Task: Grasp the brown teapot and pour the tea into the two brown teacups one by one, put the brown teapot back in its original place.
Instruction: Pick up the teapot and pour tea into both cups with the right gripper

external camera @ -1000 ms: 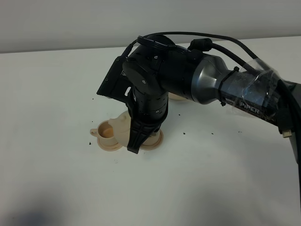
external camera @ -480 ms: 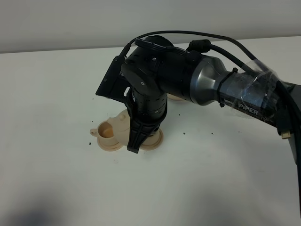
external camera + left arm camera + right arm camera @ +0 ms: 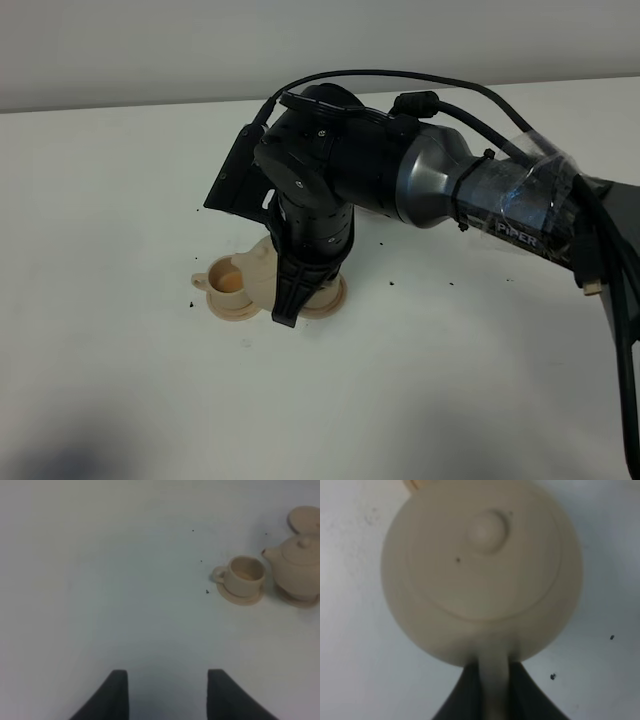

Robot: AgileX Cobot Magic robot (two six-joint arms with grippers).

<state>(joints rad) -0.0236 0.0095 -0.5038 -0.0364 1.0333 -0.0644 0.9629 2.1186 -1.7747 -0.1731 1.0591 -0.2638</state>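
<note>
The brown teapot point(image 3: 470, 590) is just beside the teacup point(image 3: 245, 574), spout by its rim. The right claw point(image 3: 494, 672) is pinching the pot's loop handle point(image 3: 495, 652). From up high the fat black arm point(image 3: 400, 170) blocks most of the pot. A saucer rim point(image 3: 300, 601) peeks out below the pot, and a bare flat saucer point(image 3: 305, 519) sits beyond it. The left claw point(image 3: 167, 695) is spread and empty, well apart from the pot. It's all smooth, matte, tan ceramic, round and squat. Dark crumbs point(image 3: 207, 591) dot the white worktop point(image 3: 100, 580).

Pale tan teapot point(image 3: 480, 580) and teacup point(image 3: 244, 576) — white table point(image 3: 100, 555).
</note>
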